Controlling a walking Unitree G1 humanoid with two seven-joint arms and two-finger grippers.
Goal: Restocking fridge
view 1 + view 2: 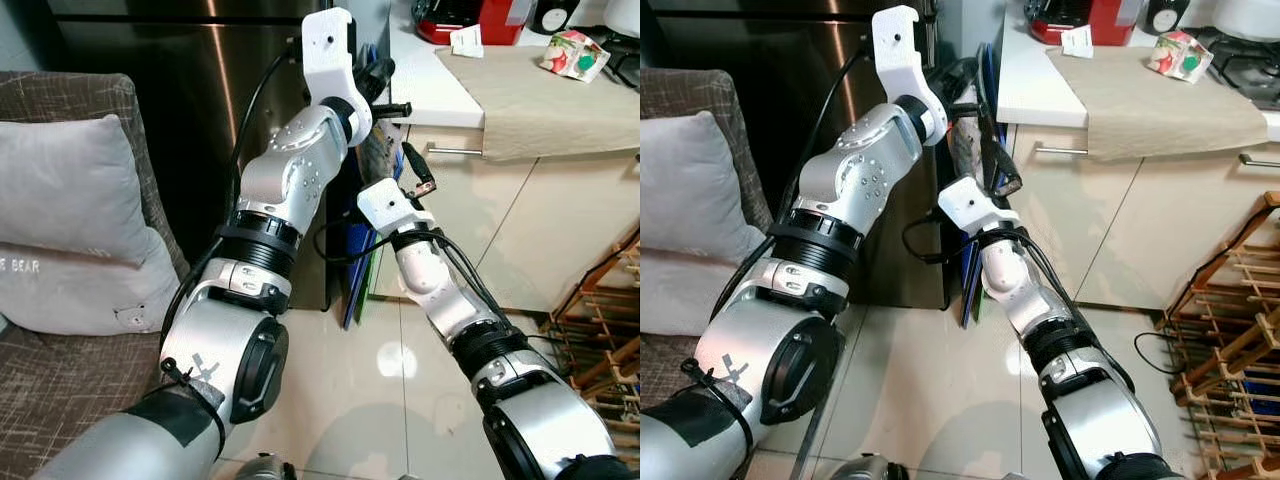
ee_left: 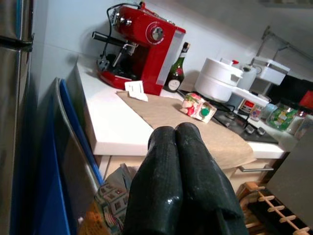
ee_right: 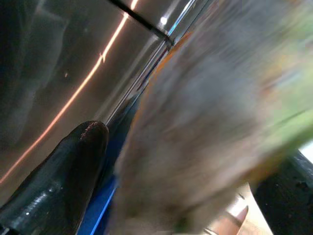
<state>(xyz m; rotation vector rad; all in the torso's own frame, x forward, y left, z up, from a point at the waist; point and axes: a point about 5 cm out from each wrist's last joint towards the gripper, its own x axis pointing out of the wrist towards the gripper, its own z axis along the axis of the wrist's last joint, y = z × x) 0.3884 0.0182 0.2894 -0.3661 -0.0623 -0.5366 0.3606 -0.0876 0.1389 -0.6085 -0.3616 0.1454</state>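
The steel fridge (image 1: 190,110) stands shut at the robot's left, beside the white counter (image 1: 440,95), with blue boards (image 1: 975,250) wedged in the gap between them. The left gripper (image 2: 183,171), fingers pressed together and empty, is raised beside the fridge's edge. The right gripper (image 3: 195,161), lower by the gap, has its fingers spread around something blurred and patterned; to do this well, I judge the left should hook the door edge and pull steadily.

Glossy brushed-steel fridge (image 1: 180,110), cloth cushion (image 1: 70,210)

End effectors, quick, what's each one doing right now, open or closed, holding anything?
Left end effector: closed, fingers pressed together, holding nothing, raised beside the fridge.
Right end effector: fingers spread around a blurred patterned bag; firm grip cannot be told.
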